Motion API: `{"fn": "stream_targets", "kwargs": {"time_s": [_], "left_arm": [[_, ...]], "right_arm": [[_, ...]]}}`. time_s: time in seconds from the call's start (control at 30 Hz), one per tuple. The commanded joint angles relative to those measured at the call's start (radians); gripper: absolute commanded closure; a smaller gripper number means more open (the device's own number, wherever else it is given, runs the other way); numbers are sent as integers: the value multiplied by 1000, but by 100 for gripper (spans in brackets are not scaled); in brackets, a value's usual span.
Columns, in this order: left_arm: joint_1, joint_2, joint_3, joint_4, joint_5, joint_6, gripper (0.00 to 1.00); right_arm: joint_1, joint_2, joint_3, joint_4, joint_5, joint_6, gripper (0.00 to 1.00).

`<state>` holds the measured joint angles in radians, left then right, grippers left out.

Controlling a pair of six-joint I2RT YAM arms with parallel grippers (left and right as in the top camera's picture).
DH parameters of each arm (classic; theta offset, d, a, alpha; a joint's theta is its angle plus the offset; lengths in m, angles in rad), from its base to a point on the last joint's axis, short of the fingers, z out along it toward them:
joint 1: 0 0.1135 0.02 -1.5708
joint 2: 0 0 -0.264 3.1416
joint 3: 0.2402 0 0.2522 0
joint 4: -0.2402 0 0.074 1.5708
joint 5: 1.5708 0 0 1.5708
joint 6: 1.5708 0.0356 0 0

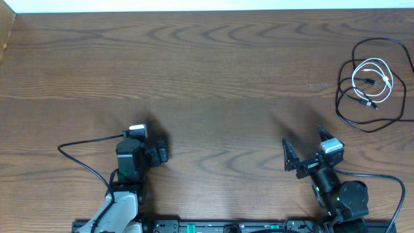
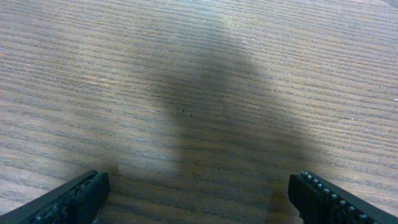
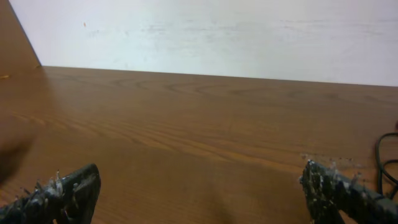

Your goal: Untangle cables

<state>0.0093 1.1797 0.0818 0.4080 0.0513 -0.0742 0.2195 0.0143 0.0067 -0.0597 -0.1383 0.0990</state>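
The cables lie tangled at the table's far right. The longer black cable loops widely around the shorter white cable, which is coiled inside it. A bit of the black cable shows at the right edge of the right wrist view. My left gripper is open and empty near the front left, far from the cables; its wrist view shows only bare wood between the fingers. My right gripper is open and empty at the front right, some way in front of the cables; it also shows in the right wrist view.
The wooden table ends at a white wall at the back. A thick black robot wire curves out left of the left arm, and another runs right of the right arm.
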Motion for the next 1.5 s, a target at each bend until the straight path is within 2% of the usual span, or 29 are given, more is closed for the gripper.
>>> {"fn": "stream_targets", "kwargs": {"time_s": [0.0,1.47], "left_arm": [[1,45,-78,-89,71,-59,2],[1,31,-78,-89,71,-59,2]], "right_arm": [[5,-8,-1,-5,5,1,1],[5,-8,-1,-5,5,1,1]]}}
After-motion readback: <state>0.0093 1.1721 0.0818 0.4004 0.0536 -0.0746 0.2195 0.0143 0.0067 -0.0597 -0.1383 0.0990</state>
